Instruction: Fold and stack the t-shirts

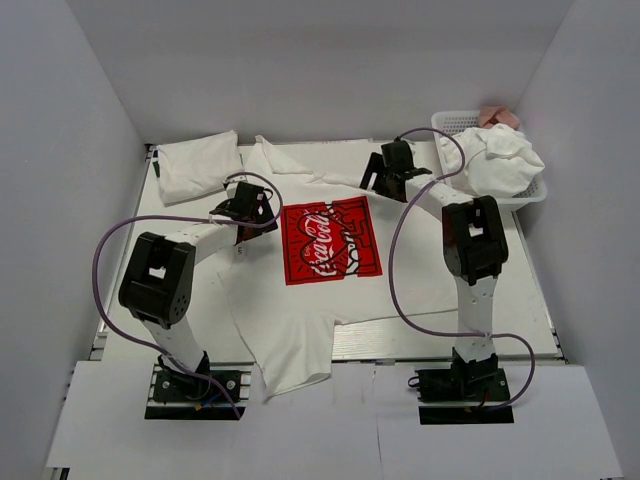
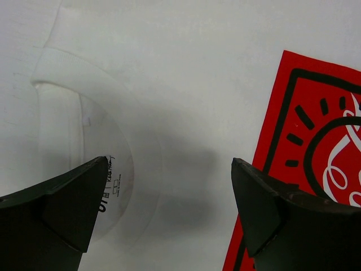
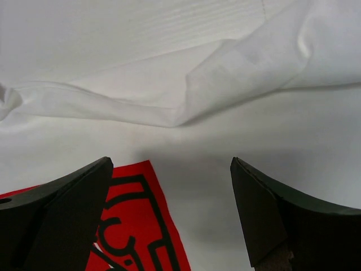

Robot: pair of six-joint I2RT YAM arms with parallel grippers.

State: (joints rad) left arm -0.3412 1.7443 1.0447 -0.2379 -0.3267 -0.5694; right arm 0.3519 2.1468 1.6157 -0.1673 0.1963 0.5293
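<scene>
The neck label (image 2: pixel 111 189) (partly behind the left end effector (image 2: pixel 169 164)) seems unreadable; the red print (image 2: pixel 282 141) runs off-frame.

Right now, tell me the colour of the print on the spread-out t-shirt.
The print is red with white script and black lines; the top external view shows it best.

A white mesh plastic basket (image 1: pixel 447 122) sits at the far right corner of the table (image 1: pixel 527 300). A small pink object (image 1: pixel 499 116) rests at the basket's back rim. Plain white walls enclose the table.
</scene>
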